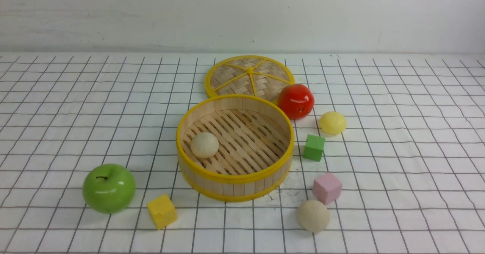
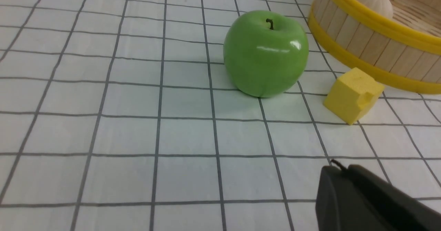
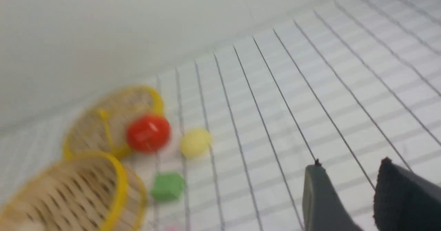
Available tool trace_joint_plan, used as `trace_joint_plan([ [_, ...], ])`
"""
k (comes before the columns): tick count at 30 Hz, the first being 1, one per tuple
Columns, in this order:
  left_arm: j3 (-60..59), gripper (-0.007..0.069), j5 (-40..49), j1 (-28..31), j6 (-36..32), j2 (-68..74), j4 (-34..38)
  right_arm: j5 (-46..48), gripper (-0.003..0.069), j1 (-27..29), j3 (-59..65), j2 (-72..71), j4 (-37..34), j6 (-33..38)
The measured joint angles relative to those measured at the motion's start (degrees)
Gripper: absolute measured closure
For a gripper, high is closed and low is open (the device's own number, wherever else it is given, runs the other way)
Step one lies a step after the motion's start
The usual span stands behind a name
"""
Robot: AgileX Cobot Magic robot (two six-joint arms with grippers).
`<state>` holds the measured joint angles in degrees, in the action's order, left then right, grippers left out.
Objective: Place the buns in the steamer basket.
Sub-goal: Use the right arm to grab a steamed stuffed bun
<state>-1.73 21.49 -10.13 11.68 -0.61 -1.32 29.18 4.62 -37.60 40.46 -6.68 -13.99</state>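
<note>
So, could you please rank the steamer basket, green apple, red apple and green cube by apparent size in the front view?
Steamer basket
green apple
red apple, though it sits farther back, so unsure
green cube

The basket, round, of pale slatted wood with yellow rims, stands upright and uncovered on the desk; one cream bun rests on its slatted floor, near the left wall; a second cream bun lies outside, off its front right; the yellow bun lies outside to its right, farther back.
</note>
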Motion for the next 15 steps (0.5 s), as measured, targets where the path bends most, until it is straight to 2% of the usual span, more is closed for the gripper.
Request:
trace_joint_plan([
  [2, 0.0, 0.0608, 0.0, 0.0, 0.0, 0.0, 0.0, 2.0, 0.0419, -0.3, 0.0, 5.4, -2.5, 7.4],
  [3, 0.0, 0.0608, 0.0, 0.0, 0.0, 0.0, 0.0, 2.1, 0.0419, -0.3, 0.0, 5.8, -2.9, 8.1],
  [4, 0.0, 0.0608, 0.0, 0.0, 0.0, 0.0, 0.0, 2.1, 0.0419, -1.5, 0.0, 9.4, -6.0, 14.3],
  [5, 0.0, 0.0608, 0.0, 0.0, 0.0, 0.0, 0.0, 1.9, 0.0419, -2.4, 0.0, 11.3, -8.6, 17.4],
  [6, 0.0, 0.0608, 0.0, 0.0, 0.0, 0.0, 0.0, 1.9, 0.0419, -2.4, 0.0, 11.3, -9.1, 17.4],
  [9, 0.0, 0.0608, 0.0, 0.0, 0.0, 0.0, 0.0, 1.9, 0.0419, -7.5, 0.0, 18.0, -18.9, 28.8],
  [10, 0.0, 0.0608, 0.0, 0.0, 0.0, 0.0, 0.0, 2.2, 0.0419, -8.5, 0.0, 19.2, -20.9, 30.9],
  [15, 0.0, 0.0608, 0.0, 0.0, 0.0, 0.0, 0.0, 6.8, 0.0419, -16.8, -1.3, 29.0, -32.7, 50.9],
])
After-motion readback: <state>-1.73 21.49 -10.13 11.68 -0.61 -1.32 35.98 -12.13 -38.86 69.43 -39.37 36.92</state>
